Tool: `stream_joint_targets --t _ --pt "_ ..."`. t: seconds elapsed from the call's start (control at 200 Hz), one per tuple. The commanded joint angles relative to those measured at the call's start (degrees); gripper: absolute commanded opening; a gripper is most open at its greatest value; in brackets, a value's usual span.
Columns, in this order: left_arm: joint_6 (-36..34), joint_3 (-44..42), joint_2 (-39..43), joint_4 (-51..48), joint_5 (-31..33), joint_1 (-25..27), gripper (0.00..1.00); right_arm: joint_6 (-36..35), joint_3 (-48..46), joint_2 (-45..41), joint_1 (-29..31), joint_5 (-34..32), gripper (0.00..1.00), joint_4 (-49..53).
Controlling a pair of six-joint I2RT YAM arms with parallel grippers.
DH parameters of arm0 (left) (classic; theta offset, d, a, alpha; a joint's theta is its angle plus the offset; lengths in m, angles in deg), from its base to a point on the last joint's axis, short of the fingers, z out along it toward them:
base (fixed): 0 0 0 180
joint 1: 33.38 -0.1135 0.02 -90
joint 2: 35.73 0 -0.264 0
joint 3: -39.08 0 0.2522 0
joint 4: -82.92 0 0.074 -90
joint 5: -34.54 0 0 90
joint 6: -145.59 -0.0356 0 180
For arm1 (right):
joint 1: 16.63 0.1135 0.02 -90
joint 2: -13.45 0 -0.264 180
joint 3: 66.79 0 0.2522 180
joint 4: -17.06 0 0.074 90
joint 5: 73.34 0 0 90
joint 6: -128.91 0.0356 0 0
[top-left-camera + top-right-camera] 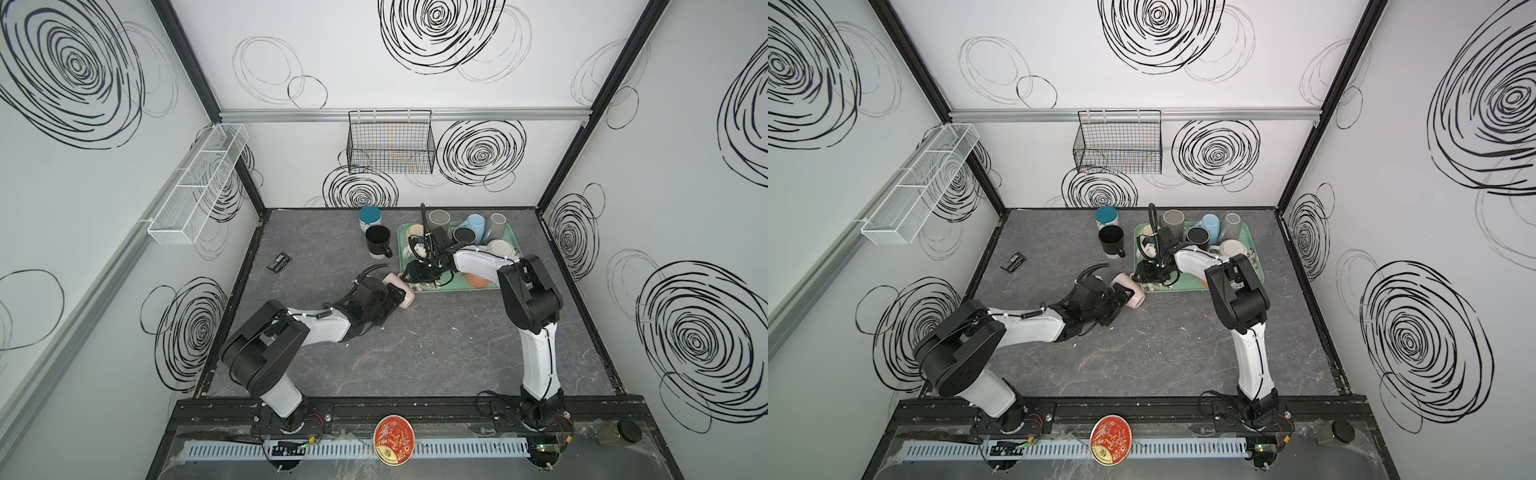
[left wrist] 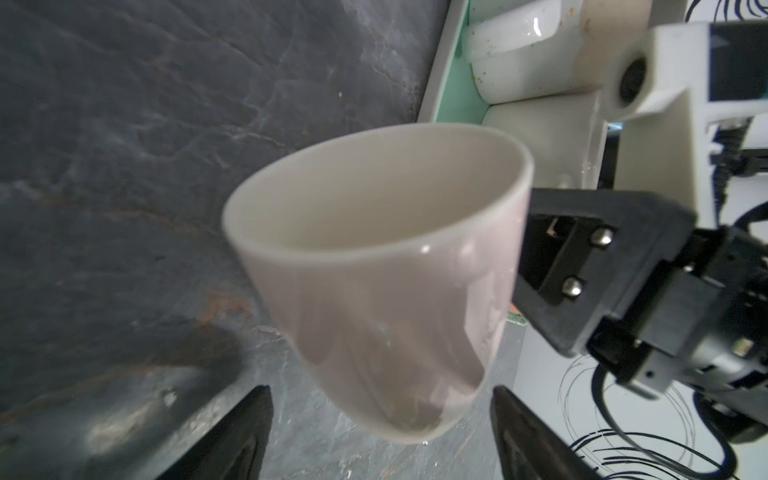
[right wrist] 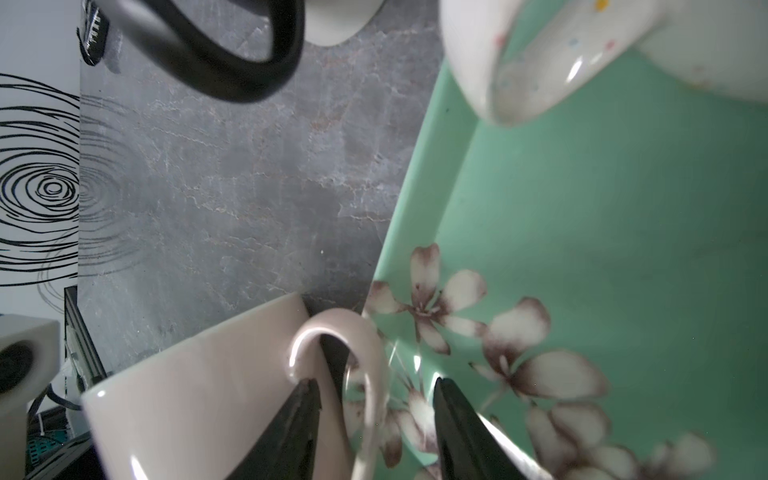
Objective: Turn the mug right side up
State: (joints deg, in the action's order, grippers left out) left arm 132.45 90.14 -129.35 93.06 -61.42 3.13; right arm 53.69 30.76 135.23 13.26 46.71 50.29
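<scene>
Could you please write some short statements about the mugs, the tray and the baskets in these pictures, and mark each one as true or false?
1. The body of the pink mug is over the table, not inside the green tray. True.
2. The fingers of the right gripper stand on either side of the pink mug's handle. True.
3. The black mug stands inside the tray. False: it stands upright on the table, beside the tray.
4. The wire basket on the back wall is white. False: it is black; the white basket hangs on the side wall.
5. A light blue mug is in the tray. True.
</scene>
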Motion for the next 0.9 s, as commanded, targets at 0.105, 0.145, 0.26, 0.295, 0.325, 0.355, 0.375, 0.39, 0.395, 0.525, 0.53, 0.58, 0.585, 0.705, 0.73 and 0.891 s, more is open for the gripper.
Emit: stream_joint_targets --t 0.105,0.145,0.26,0.295,0.325,0.355,0.375,0.39,0.395,0.525,0.53,0.58,0.585,0.705,0.73,0.891 --pt "-2.4 2.2 -0.9 -2.1 -0.5 -2.4 0.78 0.5 1.1 1.0 0.5 7.1 0.50 -0.4" --pt "-3.0 1.9 -0.9 -2.5 -0.8 -3.0 0.77 0.8 1.0 1.2 0.5 8.7 0.51 -1.0" --pt "-4.8 0.9 -0.7 -3.5 -1.1 -4.7 0.73 0.8 1.7 1.6 0.7 11.0 0.51 -1.4" --pt "-5.2 0.5 -0.7 -3.4 -1.3 -5.3 0.72 0.5 1.7 1.6 0.8 11.2 0.51 -1.3" --pt "-5.4 0.2 -0.8 -2.9 -1.7 -5.8 0.72 0.4 1.7 1.5 0.9 11.4 0.51 -1.3" --pt "-5.7 -0.1 -0.8 -2.3 -2.1 -6.3 0.72 0.0 1.5 1.5 1.1 11.7 0.51 -1.3" --pt "-6.0 -0.2 -1.0 -2.2 -2.4 -6.7 0.72 0.0 1.3 1.3 1.2 12.1 0.50 -1.4" --pt "-6.3 -0.3 -1.1 -2.1 -2.6 -6.9 0.72 -0.1 1.2 1.2 1.3 12.5 0.50 -1.6" --pt "-6.4 -0.3 -1.1 -2.1 -2.7 -7.0 0.72 -0.1 1.1 1.2 1.3 12.5 0.50 -1.6" --pt "-8.6 -0.3 -2.3 -2.5 -4.2 -8.8 0.71 -0.6 0.2 0.2 1.8 13.7 0.49 -2.1" --pt "-8.6 -0.3 -2.4 -2.5 -4.3 -8.8 0.71 -0.6 0.2 0.2 1.8 13.6 0.49 -2.1" --pt "-9.5 -0.2 -3.0 -2.9 -4.9 -9.3 0.70 -0.4 0.3 -0.2 1.8 13.4 0.49 -2.1" --pt "-9.6 -0.2 -3.1 -3.0 -5.0 -9.4 0.70 -0.4 0.3 -0.2 1.8 13.3 0.49 -2.1" --pt "-11.7 0.1 -4.8 -3.6 -7.4 -10.6 0.68 0.2 1.3 -0.6 1.4 12.8 0.49 -2.1" --pt "-12.0 0.1 -5.0 -3.8 -7.8 -10.7 0.68 0.4 1.7 -0.8 1.3 12.3 0.49 -2.0" --pt "-14.9 0.2 -5.1 -4.8 -9.1 -11.7 0.67 2.3 3.7 -0.9 0.9 10.6 0.50 -3.2"
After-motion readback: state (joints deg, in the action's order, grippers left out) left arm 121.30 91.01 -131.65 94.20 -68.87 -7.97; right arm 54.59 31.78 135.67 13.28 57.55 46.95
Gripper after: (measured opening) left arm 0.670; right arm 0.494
